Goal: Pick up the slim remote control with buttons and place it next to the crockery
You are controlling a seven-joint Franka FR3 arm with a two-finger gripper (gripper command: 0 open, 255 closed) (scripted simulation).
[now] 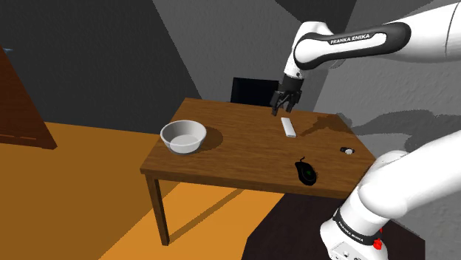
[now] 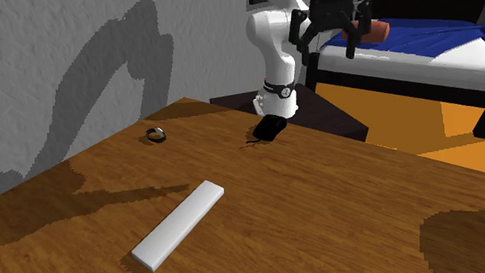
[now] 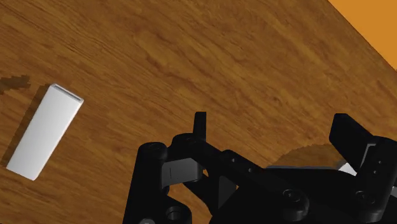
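- slim remote [image 1: 288, 127], drawn plain white with no buttons to make out; lies flat on the wooden table [image 1: 244, 159], toward the far edge in the shoulder view; nothing touching it
- second exterior view: remote [image 2: 179, 224] alone on bare wood; black mouse [image 2: 270, 128] and a small ring-like object [image 2: 155, 134] well apart from it
- gripper [image 1: 285, 108] hangs above the table, near the remote's far end; fingers spread apart, empty
- wrist view: remote [image 3: 44, 130] sits off to one side of the gripper [image 3: 273, 124], not between the fingers; bare wood under the gap
- bowl [image 1: 167, 133], the crockery, stands well apart toward the shoulder view's left; open wood between it and the remote
- step, as I judge it: approach, grasp not begun
- risks: a straight descent from this offset would close on nothing, or land a finger on the remote and skid it; the body is thin and low, so fingertips may strike wood first; a grip along its length instead of across could slip; a hasty set-down could knock the bowl
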